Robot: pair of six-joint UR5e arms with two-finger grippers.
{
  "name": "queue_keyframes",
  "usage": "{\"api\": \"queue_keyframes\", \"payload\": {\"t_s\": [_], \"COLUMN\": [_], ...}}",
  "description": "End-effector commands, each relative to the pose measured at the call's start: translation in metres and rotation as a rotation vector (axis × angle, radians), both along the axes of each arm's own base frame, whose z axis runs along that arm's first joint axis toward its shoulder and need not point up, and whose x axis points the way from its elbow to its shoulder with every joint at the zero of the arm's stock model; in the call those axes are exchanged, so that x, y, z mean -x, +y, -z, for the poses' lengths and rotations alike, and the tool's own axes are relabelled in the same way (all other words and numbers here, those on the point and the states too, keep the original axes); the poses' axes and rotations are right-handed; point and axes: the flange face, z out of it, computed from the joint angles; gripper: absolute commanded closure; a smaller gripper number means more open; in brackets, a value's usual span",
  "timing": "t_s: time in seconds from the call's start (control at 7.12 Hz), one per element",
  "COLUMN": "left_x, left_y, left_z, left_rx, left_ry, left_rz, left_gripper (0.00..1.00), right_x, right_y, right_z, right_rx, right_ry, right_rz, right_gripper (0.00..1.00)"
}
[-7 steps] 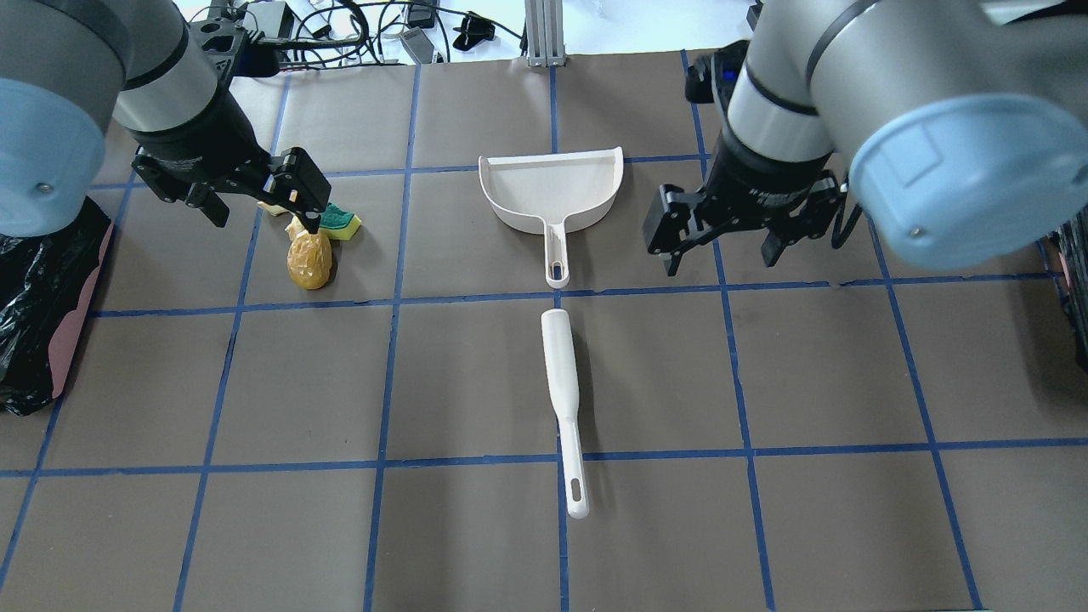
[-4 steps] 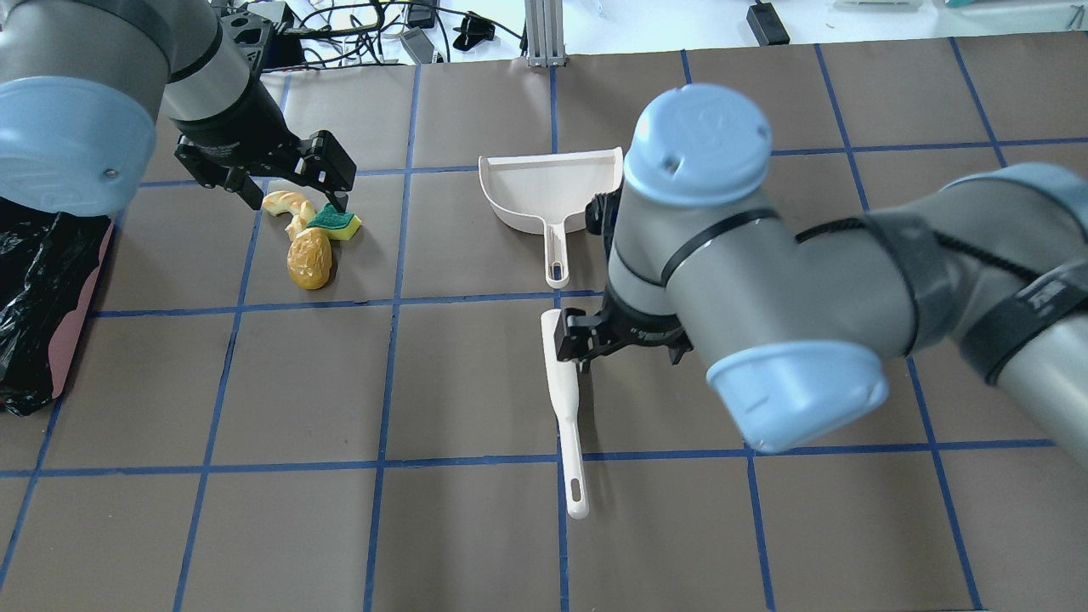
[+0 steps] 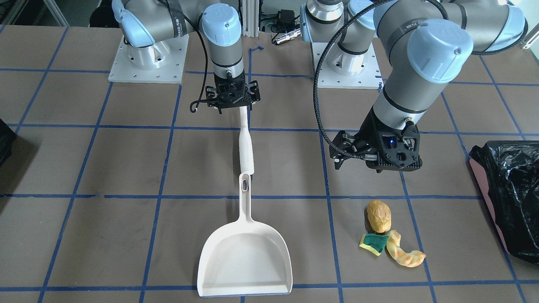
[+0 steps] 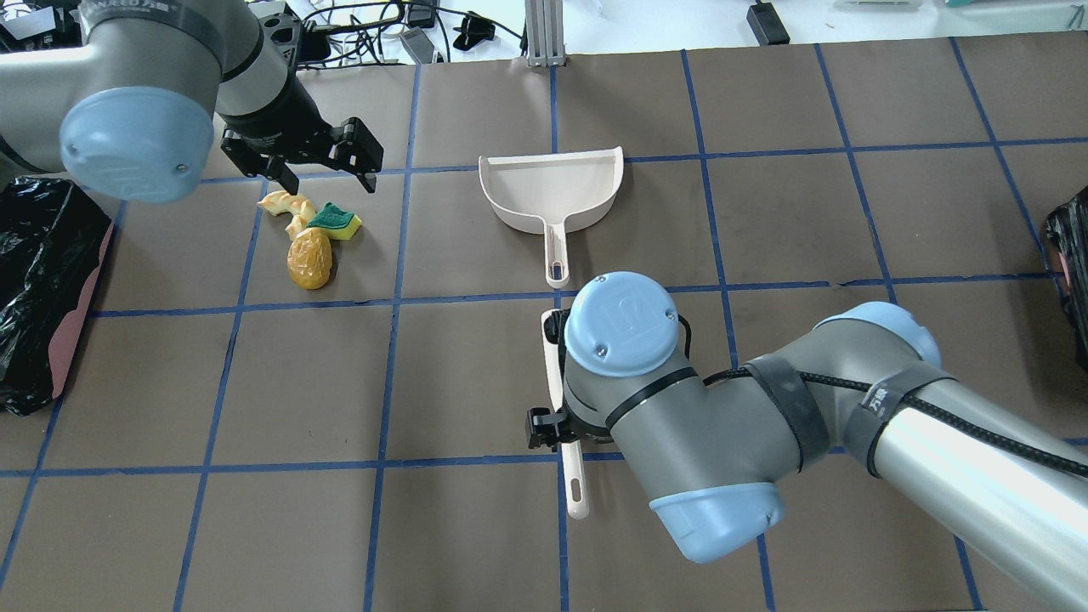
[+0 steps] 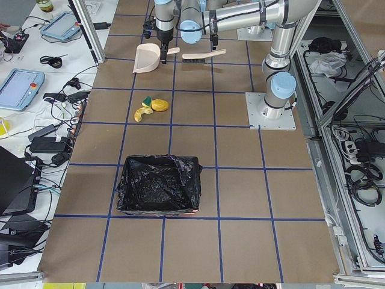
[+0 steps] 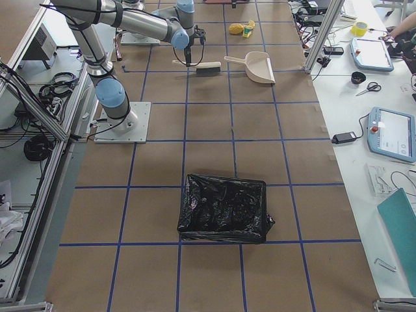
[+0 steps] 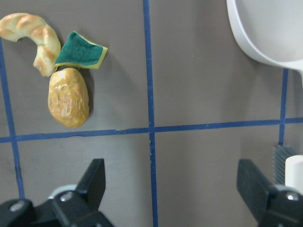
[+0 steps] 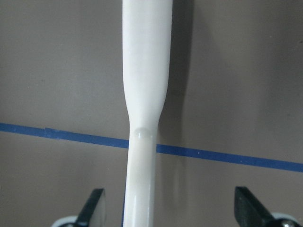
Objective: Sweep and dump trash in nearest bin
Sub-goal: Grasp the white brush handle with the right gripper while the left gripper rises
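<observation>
I see my right gripper point(image 8: 170, 208) spread wide astride the white brush point(image 8: 144, 71) handle, not clasping it. My left gripper point(image 7: 173, 189) hangs released near the trash point(image 7: 68, 97).

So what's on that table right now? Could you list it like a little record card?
To sweep: brown lump, green sponge piece, curved pastry piece, bunched together
Dustpan: empty, lying flat
Brush: lying flat, in line with the dustpan's handle
Left gripper: open, empty, near those three pieces
Right gripper: open, fingers either side of the brush handle
Bin: black-lined, on the robot's left, same side as the pieces
</observation>
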Motion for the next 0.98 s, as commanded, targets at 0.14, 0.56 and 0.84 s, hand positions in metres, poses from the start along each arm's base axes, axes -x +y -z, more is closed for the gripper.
{"api": "queue_keyframes", "payload": {"t_s": [0.14, 0.56, 0.84], "left_x": [0.030, 0.070, 0.106], "left_y": [-0.032, -0.052, -0.064], "left_z": [0.008, 0.038, 0.061], "left_rx": [0.008, 0.028, 0.045], "left_ry": [0.050, -0.016, -0.013], "left_rz": [-0.022, 0.019, 0.045], "left_gripper": [0.00, 0.00, 0.00], "right_x": [-0.020, -0.020, -0.019], "right_y": [0.010, 0.010, 0.011], "right_z": [0.024, 0.025, 0.026], "right_rx": [0.000, -0.005, -0.009], "right_ry": [0.013, 0.020, 0.022], "right_rz": [-0.039, -0.047, -0.046], "right_gripper": [0.09, 0.33, 0.46]}}
